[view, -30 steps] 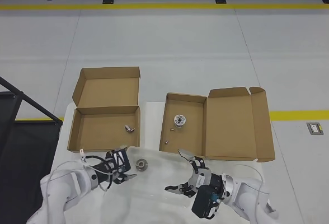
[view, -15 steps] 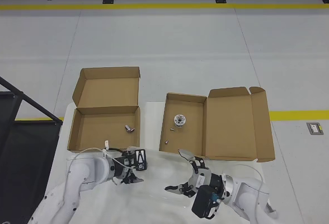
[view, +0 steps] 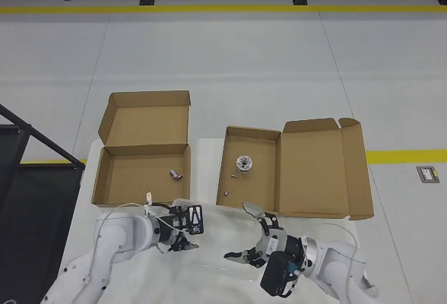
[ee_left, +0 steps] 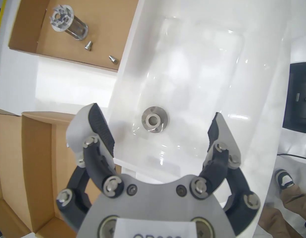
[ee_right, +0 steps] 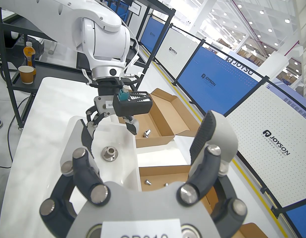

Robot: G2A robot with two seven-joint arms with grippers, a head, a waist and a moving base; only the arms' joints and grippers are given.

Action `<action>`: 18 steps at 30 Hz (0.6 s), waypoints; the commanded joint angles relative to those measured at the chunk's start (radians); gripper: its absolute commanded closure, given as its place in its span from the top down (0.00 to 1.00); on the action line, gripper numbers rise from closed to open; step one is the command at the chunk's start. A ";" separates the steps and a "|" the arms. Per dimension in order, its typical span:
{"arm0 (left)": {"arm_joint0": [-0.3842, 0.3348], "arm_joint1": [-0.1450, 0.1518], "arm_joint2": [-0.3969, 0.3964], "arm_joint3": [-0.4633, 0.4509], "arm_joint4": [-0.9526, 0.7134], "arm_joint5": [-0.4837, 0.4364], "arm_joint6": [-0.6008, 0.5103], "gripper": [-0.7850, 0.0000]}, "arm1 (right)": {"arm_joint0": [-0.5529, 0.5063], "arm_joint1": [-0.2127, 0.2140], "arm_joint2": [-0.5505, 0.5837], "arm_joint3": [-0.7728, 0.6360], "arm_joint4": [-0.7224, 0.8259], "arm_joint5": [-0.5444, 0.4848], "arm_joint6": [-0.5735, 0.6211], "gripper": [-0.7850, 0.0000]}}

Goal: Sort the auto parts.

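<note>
While my left gripper [ee_left: 158, 120] hangs spread wide, empty, above the flange [ee_right: 109, 153] in the white tray [ee_left: 192, 38], my right gripper [ee_right: 148, 121] sits nearby, likewise spread, empty. Bordering the tray: left box [view: 132, 178], right box [view: 261, 182], each holding small parts.

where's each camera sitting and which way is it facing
Top view: above the arms, looking down at table, left gripper, right gripper.
Left wrist view: on that wrist, looking down past open fingers at the flanged ring in a tray.
Right wrist view: on that wrist, facing the left arm between open fingers.
Shared: both wrist views show the ring.
</note>
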 commanded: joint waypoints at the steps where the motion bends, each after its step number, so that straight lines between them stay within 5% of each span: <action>1: 0.004 0.002 0.009 -0.007 0.034 -0.018 0.013 1.00 | 0.000 0.000 0.000 0.000 0.000 0.000 0.000 1.00; 9: -0.036 0.010 0.096 0.037 0.085 -0.044 -0.033 1.00 | 0.000 0.000 0.000 0.000 0.000 0.000 0.000 1.00; 13: -0.072 0.005 0.129 0.081 0.101 -0.044 -0.059 0.82 | 0.000 0.000 0.000 0.000 0.000 0.000 0.000 1.00; 15: -0.085 0.000 0.144 0.101 0.108 -0.035 -0.064 0.83 | 0.000 0.000 0.000 0.000 0.000 0.000 0.000 1.00; 18: -0.103 -0.005 0.158 0.126 0.127 -0.014 -0.064 0.65 | 0.000 0.000 0.000 0.000 0.000 0.000 0.000 1.00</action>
